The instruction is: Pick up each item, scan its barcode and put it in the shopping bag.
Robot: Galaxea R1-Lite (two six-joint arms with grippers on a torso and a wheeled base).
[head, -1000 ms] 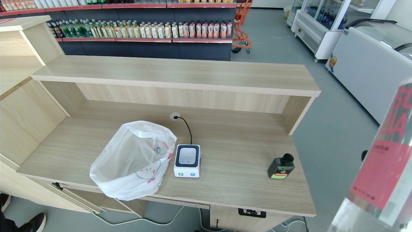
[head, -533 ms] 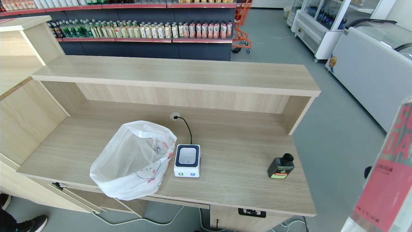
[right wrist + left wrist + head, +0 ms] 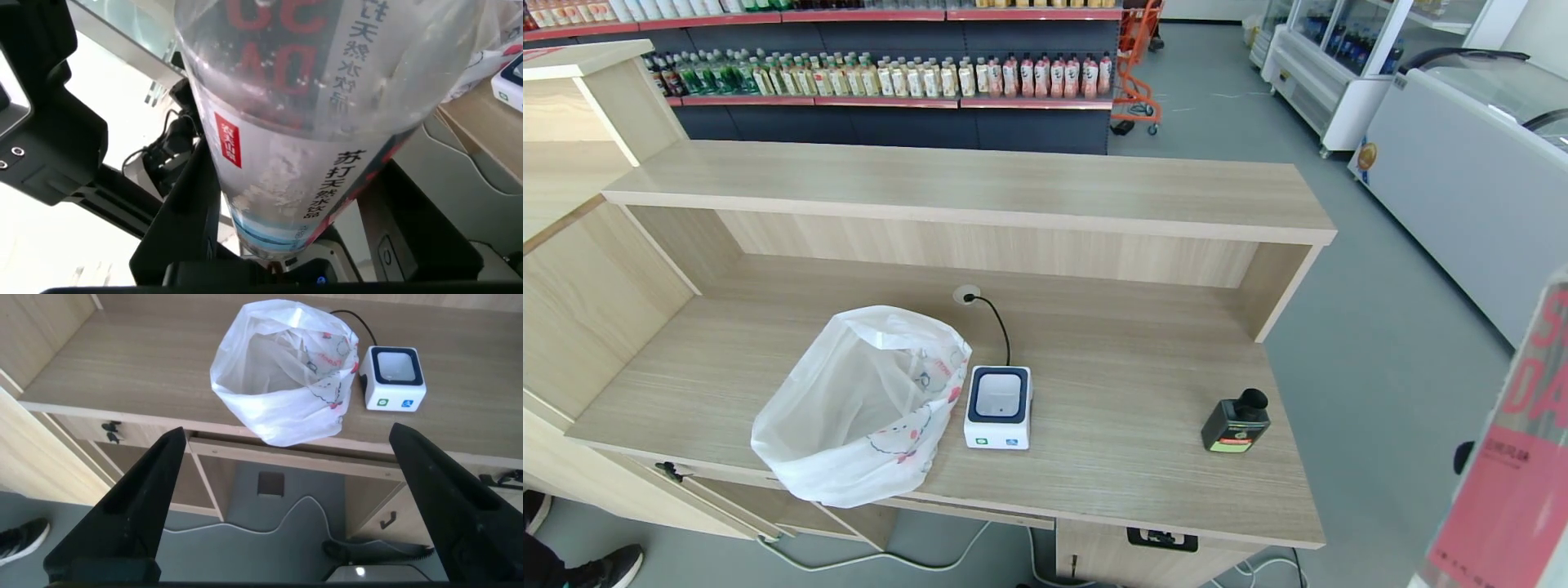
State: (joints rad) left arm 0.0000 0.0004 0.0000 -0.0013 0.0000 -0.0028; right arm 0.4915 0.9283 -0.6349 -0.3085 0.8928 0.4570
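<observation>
1. My soda bottle [image 3: 327, 122] is clear plastic with big red letters, small dark characters and a pink-red label band.
2. The shopping bag [image 3: 866, 404] is milky white and half see-through, with cartoon doodles in dark outline plus red and pink bits.
3. The scanner [image 3: 998, 407] has a white body and a dark navy frame round a pale grey window. There's one green and one blue little square on the front, and its cable [image 3: 999, 322] is black.
4. The small bottle [image 3: 1235, 422] is dark, nearly black, with a black cap and a green-and-red label strip.
5. The table [image 3: 1127, 376] is pale beige wood with streaky grain.
6. My left gripper [image 3: 288, 437] is plain black.
</observation>
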